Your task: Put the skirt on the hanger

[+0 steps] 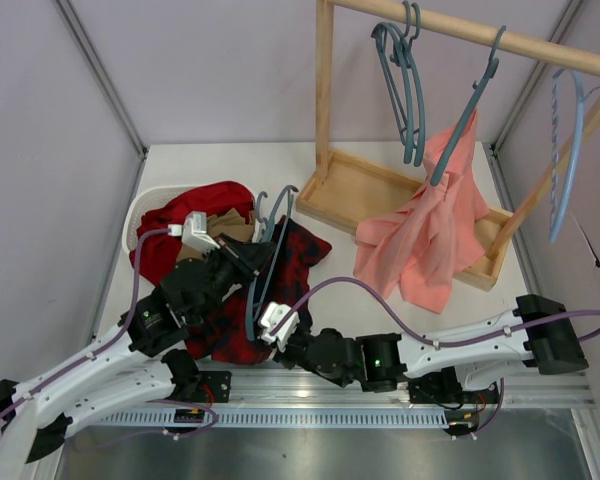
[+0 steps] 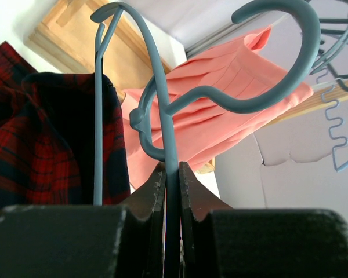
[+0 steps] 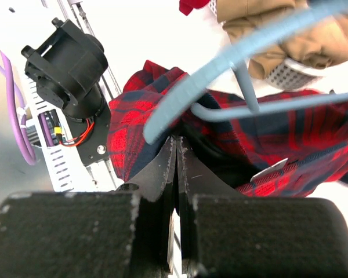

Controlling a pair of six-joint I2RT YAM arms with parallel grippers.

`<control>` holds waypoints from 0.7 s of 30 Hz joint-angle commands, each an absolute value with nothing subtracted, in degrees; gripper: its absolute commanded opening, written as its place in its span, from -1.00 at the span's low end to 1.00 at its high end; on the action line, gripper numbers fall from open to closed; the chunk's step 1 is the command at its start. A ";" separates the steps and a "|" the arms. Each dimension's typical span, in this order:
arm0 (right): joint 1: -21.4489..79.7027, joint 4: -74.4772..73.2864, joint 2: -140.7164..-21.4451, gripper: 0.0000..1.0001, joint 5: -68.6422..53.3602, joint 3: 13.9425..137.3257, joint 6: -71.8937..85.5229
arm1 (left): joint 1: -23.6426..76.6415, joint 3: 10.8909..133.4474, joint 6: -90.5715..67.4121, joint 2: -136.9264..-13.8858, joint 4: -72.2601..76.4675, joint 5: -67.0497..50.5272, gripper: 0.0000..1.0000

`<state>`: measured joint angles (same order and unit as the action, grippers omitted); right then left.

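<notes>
Soft and limp, the red-and-black plaid cloth skirt [image 1: 302,252] lies heaped beneath our left gripper [image 2: 171,174]. Its fingers are clamped on the stem of the thin slate-blue plastic hanger [image 2: 170,145], which looks light and stiff. Our right gripper [image 3: 177,142] is pressed together, its tips at the plaid; whether it has caught a fold we cannot tell. The waistband near the small white label [image 3: 269,169] looks the surest hold.

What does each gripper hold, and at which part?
Left gripper: the hanger, by its bar just below the hook. Right gripper: shut against the skirt, hold unclear.
</notes>
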<state>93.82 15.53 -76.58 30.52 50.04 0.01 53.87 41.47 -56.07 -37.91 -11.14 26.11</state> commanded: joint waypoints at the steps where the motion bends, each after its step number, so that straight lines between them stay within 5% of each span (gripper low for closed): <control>1: 96.33 22.59 -75.32 -1.00 28.91 50.97 -4.04 | 53.53 41.84 -57.21 -39.89 -7.73 26.98 -0.89; 8: 96.68 19.86 -77.96 -1.00 40.86 54.57 -1.33 | 53.53 37.89 -62.13 -38.68 -8.17 25.14 -0.94; 21: 91.06 16.97 -77.87 -1.00 35.16 56.42 8.08 | 53.61 34.37 -64.25 -37.00 -6.07 24.00 -0.95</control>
